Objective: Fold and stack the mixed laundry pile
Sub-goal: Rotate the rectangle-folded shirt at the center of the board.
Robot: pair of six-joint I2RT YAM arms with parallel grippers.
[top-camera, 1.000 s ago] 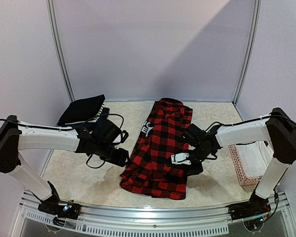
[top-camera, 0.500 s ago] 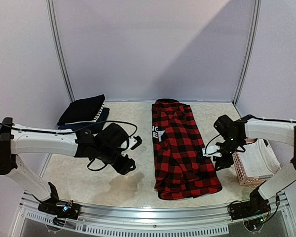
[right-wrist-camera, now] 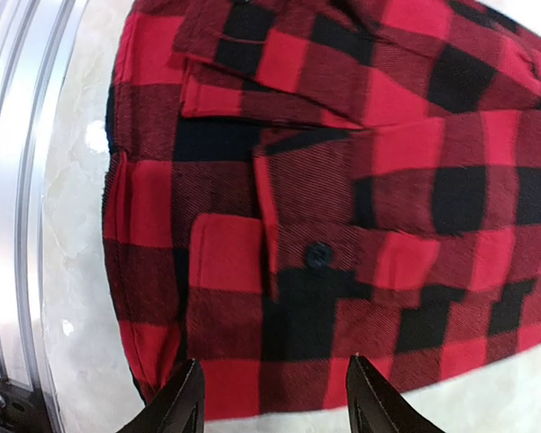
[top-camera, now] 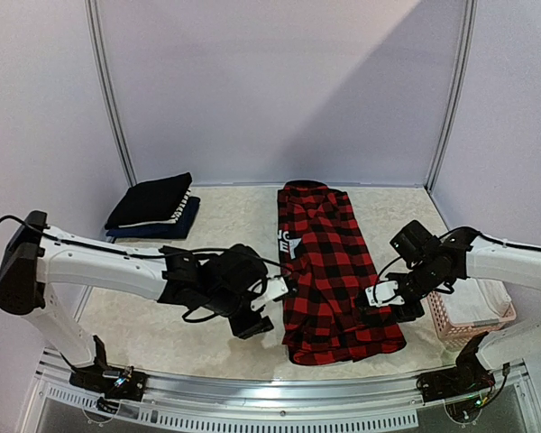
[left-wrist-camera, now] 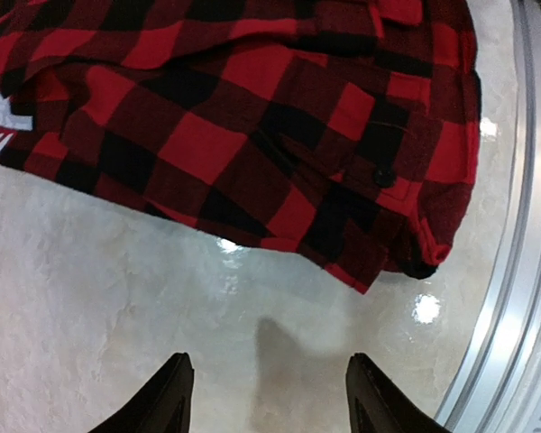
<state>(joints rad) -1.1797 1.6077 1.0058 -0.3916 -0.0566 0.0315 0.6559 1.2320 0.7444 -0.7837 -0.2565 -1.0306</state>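
I find the red-and-black plaid flannel shirt (top-camera: pixel 329 271) lying as a long folded strip on the pale bench (top-camera: pixel 153 329), between both grippers. The left gripper (top-camera: pixel 272 290) and right gripper (top-camera: pixel 379 296) stand spread and empty, flanking its near end. I judge them placed for the crosswise fold.

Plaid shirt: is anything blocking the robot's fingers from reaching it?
Nothing visible. The left gripper, fingers open, hangs over bare table just beside the plaid shirt; the right gripper, fingers open, is directly above its cloth.
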